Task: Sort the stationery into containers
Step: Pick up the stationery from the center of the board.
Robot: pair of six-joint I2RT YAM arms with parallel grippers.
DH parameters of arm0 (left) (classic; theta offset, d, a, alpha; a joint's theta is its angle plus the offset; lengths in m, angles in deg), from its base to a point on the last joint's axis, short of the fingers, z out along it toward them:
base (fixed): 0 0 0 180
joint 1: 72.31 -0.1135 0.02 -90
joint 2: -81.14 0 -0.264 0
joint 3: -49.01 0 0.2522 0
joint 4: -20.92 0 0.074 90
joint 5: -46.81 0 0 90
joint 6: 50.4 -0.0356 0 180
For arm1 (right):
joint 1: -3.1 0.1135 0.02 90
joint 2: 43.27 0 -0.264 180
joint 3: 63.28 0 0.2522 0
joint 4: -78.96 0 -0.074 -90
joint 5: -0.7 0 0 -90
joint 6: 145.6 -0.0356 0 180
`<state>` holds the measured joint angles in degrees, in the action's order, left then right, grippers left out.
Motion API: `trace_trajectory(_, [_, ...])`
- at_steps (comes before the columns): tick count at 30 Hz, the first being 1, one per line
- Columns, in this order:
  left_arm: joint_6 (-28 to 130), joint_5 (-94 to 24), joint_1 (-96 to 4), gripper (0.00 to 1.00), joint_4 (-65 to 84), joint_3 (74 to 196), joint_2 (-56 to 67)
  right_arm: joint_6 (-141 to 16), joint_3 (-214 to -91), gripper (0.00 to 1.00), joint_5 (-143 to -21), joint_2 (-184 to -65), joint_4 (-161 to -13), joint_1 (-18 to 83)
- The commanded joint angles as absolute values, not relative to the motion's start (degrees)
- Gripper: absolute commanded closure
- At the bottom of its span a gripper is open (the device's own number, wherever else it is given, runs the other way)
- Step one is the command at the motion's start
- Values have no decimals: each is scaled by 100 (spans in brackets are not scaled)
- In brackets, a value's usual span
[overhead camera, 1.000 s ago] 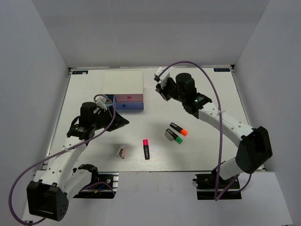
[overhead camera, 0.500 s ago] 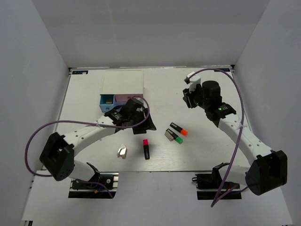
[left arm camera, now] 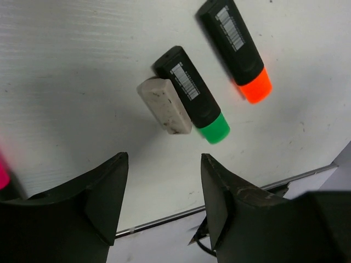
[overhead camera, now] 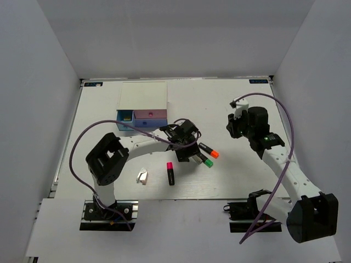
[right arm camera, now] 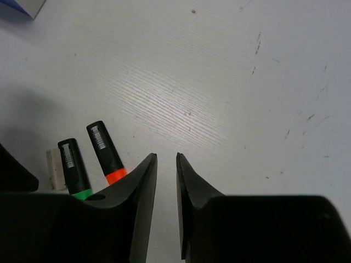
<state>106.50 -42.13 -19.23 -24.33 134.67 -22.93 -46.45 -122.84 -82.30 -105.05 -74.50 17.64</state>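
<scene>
An orange-capped highlighter (overhead camera: 209, 150) (left arm camera: 236, 46) and a green-capped one (overhead camera: 206, 161) (left arm camera: 192, 93) lie side by side mid-table, with a tan block (left arm camera: 164, 105) against the green one. My left gripper (overhead camera: 191, 153) (left arm camera: 163, 159) hovers open just beside them, nothing between its fingers. A pink-capped highlighter (overhead camera: 170, 173) and a white clip piece (overhead camera: 142, 177) lie nearer the front. The drawer box (overhead camera: 143, 97) stands at the back, its light blue drawer (overhead camera: 125, 118) pulled out. My right gripper (overhead camera: 232, 126) (right arm camera: 166, 158) hangs over bare table to the right, jaws a narrow gap apart, empty.
The pink drawer front (overhead camera: 151, 114) and dark blue front (overhead camera: 148, 124) are pushed in. White walls enclose the table on three sides. The left arm's cable (overhead camera: 82, 142) loops over the left side, and the right wrist view shows the orange highlighter (right arm camera: 107, 153) at lower left.
My left arm swung right from the drawers to above the green and orange highlighters. My right arm drew back to the right, away from the box.
</scene>
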Motion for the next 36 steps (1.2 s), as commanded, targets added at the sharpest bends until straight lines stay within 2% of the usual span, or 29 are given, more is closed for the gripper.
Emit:
trace_trajectory(1, [11141, -4310, -1852, 34, -2519, 13703, -2406, -4777, -12099, 73, -8069, -10217, -7682, 1663])
trace_trajectory(9, [11395, -4196, -1852, 34, -2720, 14212, -3013, -4848, -11818, 73, -7946, -9961, -7787, 1479])
trace_trajectory(15, [11396, -4248, -1852, 45, -3370, 14880, -3470, -4883, -11774, 73, -7884, -9917, -7840, 1373])
trace_trajectory(19, [11396, -4309, -1852, 49, -3556, 14759, -3479, -4865, -11747, 73, -7867, -9900, -7875, 1268])
trace_trajectory(25, [11396, -4310, -1852, 51, -3608, 14495, -3321, -5006, -11703, 72, -7752, -9952, -7963, 1171])
trace_trajectory(30, [11396, -4257, -1852, 51, -3889, 14749, -3654, -5050, -11721, 72, -7682, -9979, -8007, 1136])
trace_trajectory(36, [11265, -4204, -1852, 45, -3995, 14802, -3856, -5032, -11712, 72, -7647, -9970, -7972, 1092])
